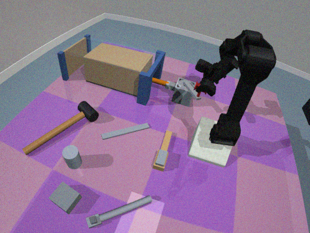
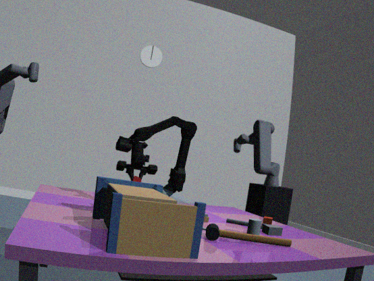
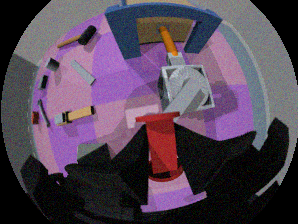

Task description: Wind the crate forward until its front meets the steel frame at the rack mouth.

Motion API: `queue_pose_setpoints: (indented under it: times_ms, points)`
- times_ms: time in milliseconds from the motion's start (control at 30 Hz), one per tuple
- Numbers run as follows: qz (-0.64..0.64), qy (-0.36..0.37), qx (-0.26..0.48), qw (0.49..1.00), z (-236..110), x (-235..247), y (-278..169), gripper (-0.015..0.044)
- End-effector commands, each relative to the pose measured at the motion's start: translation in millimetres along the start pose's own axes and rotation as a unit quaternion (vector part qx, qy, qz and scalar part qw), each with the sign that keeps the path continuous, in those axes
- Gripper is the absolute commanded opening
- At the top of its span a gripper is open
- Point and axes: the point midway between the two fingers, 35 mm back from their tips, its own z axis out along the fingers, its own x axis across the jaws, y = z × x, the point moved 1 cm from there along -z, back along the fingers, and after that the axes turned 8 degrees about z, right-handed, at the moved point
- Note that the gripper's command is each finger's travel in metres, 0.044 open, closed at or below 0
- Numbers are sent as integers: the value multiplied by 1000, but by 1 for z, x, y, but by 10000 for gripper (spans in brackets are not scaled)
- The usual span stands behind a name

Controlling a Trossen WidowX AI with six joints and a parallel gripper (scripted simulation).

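Note:
The tan crate [image 1: 117, 67] [image 2: 155, 223] sits flat in the cubby. Its front end is just behind the blue frame [image 1: 144, 87] [image 3: 127, 26] at the mouth; I cannot tell whether they touch. An orange strap [image 1: 160, 81] [image 3: 169, 42] runs from the crate to the grey winch [image 1: 182, 95] [image 3: 182, 92]. The handle's grey bar [image 1: 188, 86] lies across the top of the winch. My gripper [image 1: 200, 91] [image 2: 136, 175] is to the right of the winch, shut on the handle's red grip [image 1: 197, 85] [image 2: 136, 179] [image 3: 161, 145].
On the bench lie a hammer [image 1: 56, 129], a flat grey bar [image 1: 125, 130], a grey cylinder [image 1: 71, 157], a grey block [image 1: 65, 196], a grey rod tool [image 1: 120, 210] and a wood-handled tool [image 1: 163, 151]. My arm stands on a white plate [image 1: 207, 157]. A grey arm [image 2: 264, 148] stands at the far end.

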Motion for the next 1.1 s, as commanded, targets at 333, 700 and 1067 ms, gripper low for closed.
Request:
queue_pose_setpoints:
  times_ms: [333, 700, 1067]
  points:
    - [-3, -12, 11, 1000, -7, -23, -12, 0]
    - [-3, -13, 11, 1000, -10, -36, -16, 0]
    - [-3, -14, 11, 1000, -12, -50, -18, 0]
